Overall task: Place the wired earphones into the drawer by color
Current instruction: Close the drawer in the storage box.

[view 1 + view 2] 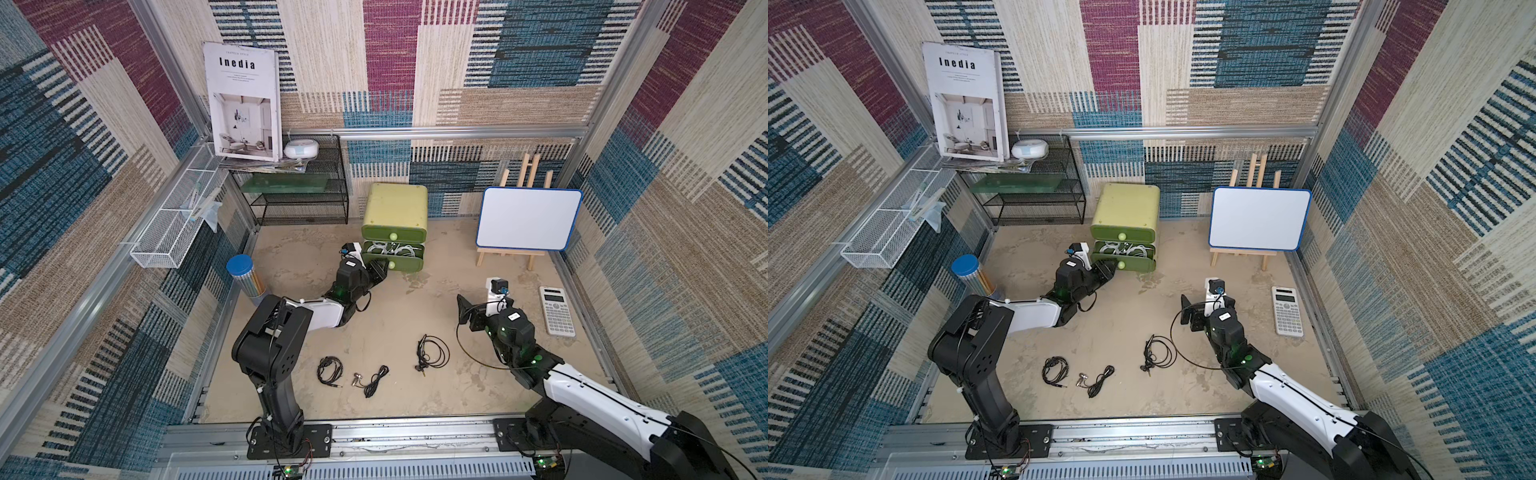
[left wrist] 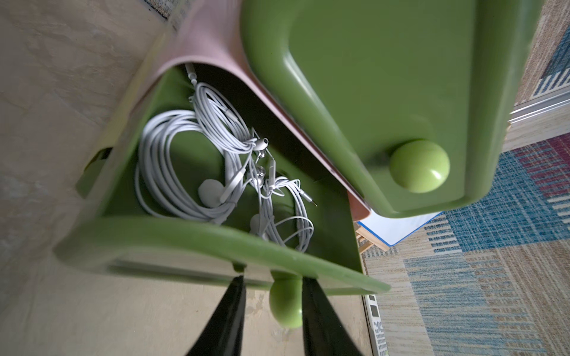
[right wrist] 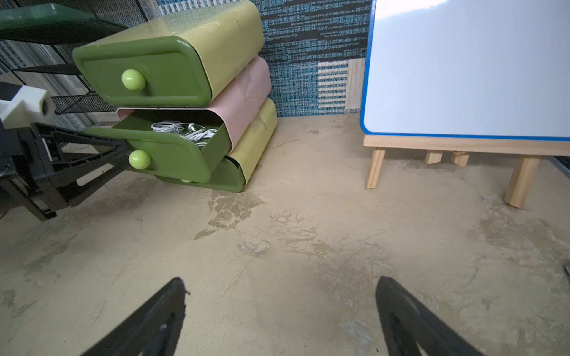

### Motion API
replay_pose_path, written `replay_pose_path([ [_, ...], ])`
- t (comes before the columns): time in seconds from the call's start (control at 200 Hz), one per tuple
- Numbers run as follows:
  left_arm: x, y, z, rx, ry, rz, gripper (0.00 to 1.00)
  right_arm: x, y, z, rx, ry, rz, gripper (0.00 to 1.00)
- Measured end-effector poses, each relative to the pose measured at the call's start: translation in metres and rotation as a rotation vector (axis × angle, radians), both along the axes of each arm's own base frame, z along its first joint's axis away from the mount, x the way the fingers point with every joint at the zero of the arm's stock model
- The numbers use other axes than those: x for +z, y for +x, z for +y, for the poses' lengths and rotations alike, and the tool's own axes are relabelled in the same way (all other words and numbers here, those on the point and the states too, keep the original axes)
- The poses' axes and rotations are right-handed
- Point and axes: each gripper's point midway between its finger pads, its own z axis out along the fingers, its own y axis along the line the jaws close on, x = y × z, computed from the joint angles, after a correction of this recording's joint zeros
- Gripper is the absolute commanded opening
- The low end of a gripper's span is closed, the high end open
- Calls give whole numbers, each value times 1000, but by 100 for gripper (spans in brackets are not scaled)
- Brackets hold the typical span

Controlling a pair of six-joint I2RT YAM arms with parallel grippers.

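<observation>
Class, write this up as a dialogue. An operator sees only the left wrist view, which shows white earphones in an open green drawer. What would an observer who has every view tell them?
Operator: Are any earphones not yet in a drawer?
Observer: Yes, three bundles of black earphones lie loose on the table.
Operator: Is the right gripper carrying anything?
Observer: No, the right gripper is open and empty, above a bare patch of table.
</observation>
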Motion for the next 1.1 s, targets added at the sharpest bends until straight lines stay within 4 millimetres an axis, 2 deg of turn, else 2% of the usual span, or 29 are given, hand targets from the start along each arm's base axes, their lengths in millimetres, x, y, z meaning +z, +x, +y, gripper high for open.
replay_pose_path([
  [0.21, 8, 10, 1, -8, -10, -19, 35, -3, 1, 0, 0, -6, 9, 99],
  [0.726, -1, 32, 3, 10, -11, -16, 33, -7, 1, 0, -3, -18, 18, 99],
  [1.102, 0, 43, 0, 12, -18, -32, 33, -9, 2, 0, -6, -25, 21, 99],
])
